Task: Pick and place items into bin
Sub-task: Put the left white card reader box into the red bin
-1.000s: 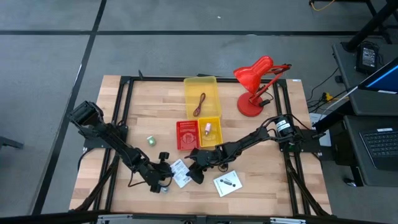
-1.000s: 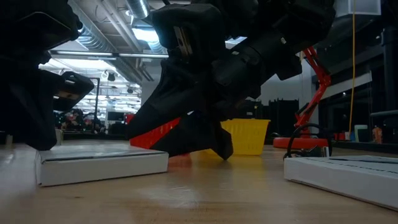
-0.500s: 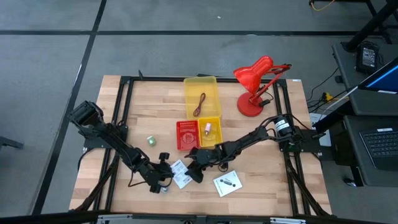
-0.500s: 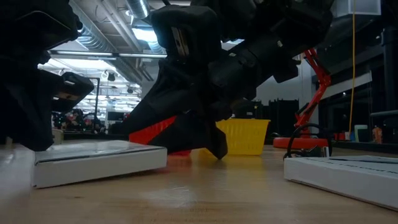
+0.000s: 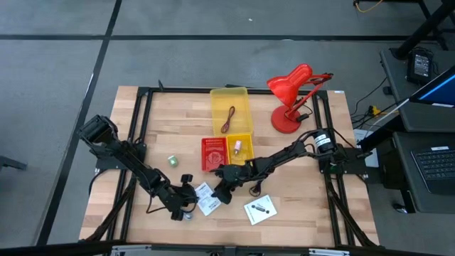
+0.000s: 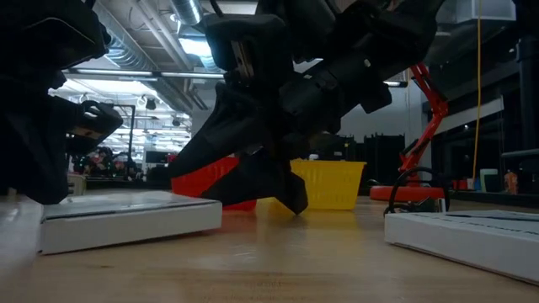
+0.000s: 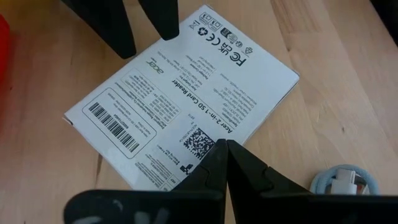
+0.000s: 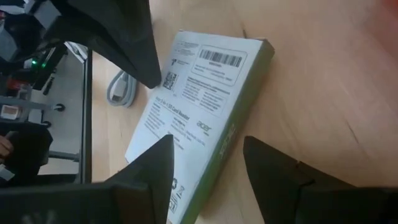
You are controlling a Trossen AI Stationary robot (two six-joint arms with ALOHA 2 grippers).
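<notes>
A white printed packet (image 5: pixel 207 198) lies flat on the table near the front edge, between my two grippers; it also shows in the low view (image 6: pixel 126 220). My left gripper (image 5: pixel 188 201) is shut, with its tips on the packet (image 7: pixel 186 93). My right gripper (image 5: pixel 222 192) is open; its fingers (image 8: pixel 149 168) stand on either side of the packet's long side edge. A second white packet (image 5: pixel 260 209) lies to the right. A dark red cord (image 5: pixel 227 119) lies in the yellow bin (image 5: pixel 213 107). A small green piece (image 5: pixel 171 161) sits on the table. My left gripper's shut fingertips rest on the packet's printed face near one edge, beside the square code (image 7: pixel 200 138). They slant down from the table's left. The packet lies flat on the table. My right gripper straddles the packet's long side edge; I cannot tell whether it touches.
A small red tray (image 5: pixel 214 153) and a yellow compartment (image 5: pixel 239 149) stand just behind the grippers. A big red desk lamp (image 5: pixel 291 96) stands at the far right. A pale coiled cable (image 7: pixel 345 180) lies by my left gripper. There is bare wood at the far left.
My right gripper has crept a little toward the table's left, closer onto the packet, staying open. In the low view the packet has shifted slightly toward my left gripper.
</notes>
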